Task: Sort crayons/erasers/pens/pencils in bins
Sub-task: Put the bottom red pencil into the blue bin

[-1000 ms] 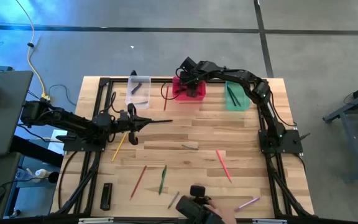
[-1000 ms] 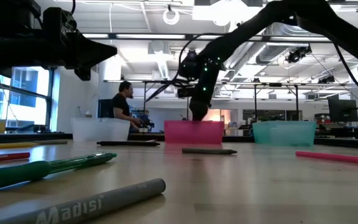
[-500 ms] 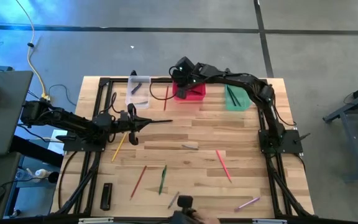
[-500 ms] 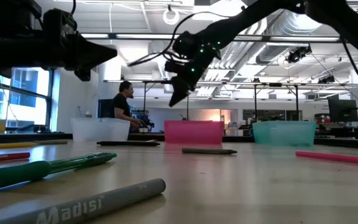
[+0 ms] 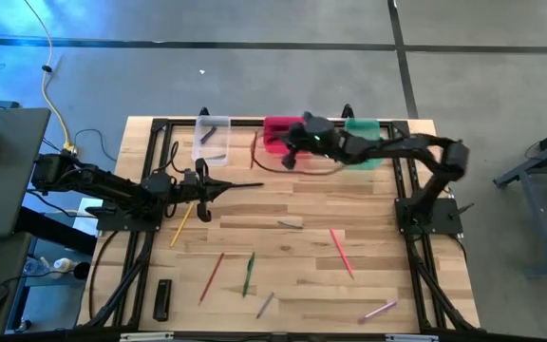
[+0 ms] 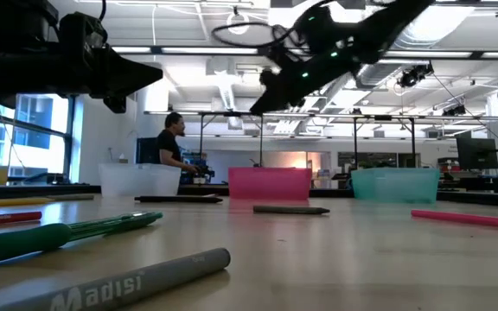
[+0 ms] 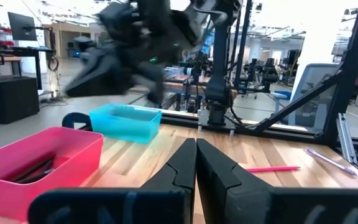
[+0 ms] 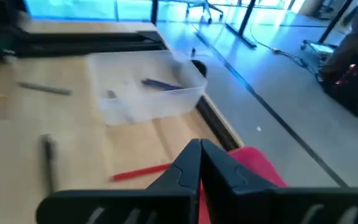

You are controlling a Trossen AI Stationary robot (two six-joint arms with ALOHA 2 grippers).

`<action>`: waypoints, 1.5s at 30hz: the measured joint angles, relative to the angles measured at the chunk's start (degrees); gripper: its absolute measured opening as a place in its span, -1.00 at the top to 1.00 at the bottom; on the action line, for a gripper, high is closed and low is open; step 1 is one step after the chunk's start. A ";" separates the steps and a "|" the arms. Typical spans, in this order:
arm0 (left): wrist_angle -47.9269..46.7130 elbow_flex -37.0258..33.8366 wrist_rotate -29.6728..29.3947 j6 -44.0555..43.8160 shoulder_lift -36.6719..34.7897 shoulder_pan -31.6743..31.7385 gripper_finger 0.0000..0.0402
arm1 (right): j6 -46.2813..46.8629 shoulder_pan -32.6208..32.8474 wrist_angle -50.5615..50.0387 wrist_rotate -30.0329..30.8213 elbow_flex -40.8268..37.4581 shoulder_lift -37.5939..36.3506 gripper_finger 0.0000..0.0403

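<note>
Nearest sticks: a matte grey marker (image 6: 124,283) with pale lettering on its round barrel lies at lower left of the low view; beside it a glossy green pen (image 6: 63,231) and a red crayon (image 6: 5,218) at the left edge.
Mid-table sticks: in the high view, a red pencil (image 5: 211,277), thin and straight, a short grey stick (image 5: 265,304) and a pale purple stick (image 5: 378,310) lie low in the frame; a long pink-red stick (image 5: 341,252) and a small grey crayon (image 5: 290,224) sit near centre.
Table: butcher-block wood (image 5: 368,204), pale planks with a smooth finish, framed by black rails.
Flat bar: a narrow black rectangle (image 5: 163,298) at lower left of the high view.
Left gripper: (image 5: 224,184) fingers pressed together into a thin point, holding nothing, left of centre in the high view.
Right gripper: (image 5: 288,160) jaws closed and empty, raised above the table, over the pink bin in the high view.
Bins: three rectangular plastic tubs along the top of the high view; the clear bin (image 5: 211,139) holds a few dark sticks, the pink bin (image 5: 279,134) is opaque, the green bin (image 5: 363,147) translucent.
Red stick: (image 5: 254,149) lies between the clear and pink bins.
Background: a person (image 6: 170,147) stands beyond the table.
</note>
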 joint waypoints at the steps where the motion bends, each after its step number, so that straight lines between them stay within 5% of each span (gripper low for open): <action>1: 0.02 0.00 0.14 0.00 0.00 0.00 1.00 | 0.67 0.55 1.05 0.03 -2.33 -2.10 1.00; 14: -6.08 5.16 1.17 -3.48 0.00 -2.21 1.00 | 4.88 9.03 10.38 3.57 -27.23 -25.26 1.00; 24: -50.38 25.48 -5.70 -5.49 0.04 -10.36 1.00 | 6.93 13.22 15.52 4.15 -36.36 -29.84 1.00; 31: -80.89 39.08 -9.62 -20.38 1.30 -17.53 1.00 | 7.34 17.52 16.50 6.08 -38.51 -29.78 1.00; 45: -110.35 54.55 -8.15 -57.27 16.04 -30.46 0.99 | 6.48 22.66 16.03 6.12 -38.67 -29.78 1.00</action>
